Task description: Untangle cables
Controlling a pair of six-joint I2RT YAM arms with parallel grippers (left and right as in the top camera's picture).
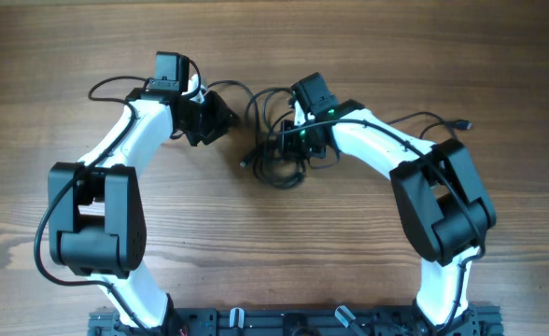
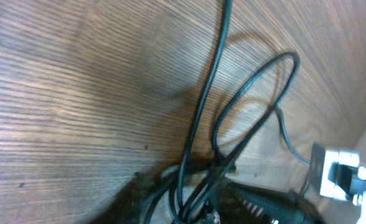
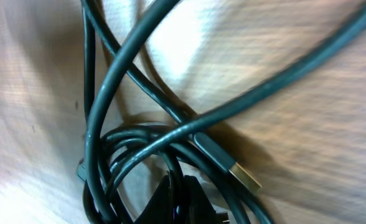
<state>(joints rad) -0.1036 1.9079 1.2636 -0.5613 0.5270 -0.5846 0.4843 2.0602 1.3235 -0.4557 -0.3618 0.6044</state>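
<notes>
Right pincer (image 1: 288, 151), jaws drawn together, sits low in the tangle of cables (image 1: 274, 175) near the middle of the bench (image 1: 256, 271); whether a cord is caught between them I cannot tell. Close around it black cords cross and coil, and one metal-tipped plug (image 3: 242, 176) lies on the wood. Left pincer (image 1: 226, 119) stands just beside the tangle on the robot's left, its jaws apart.
</notes>
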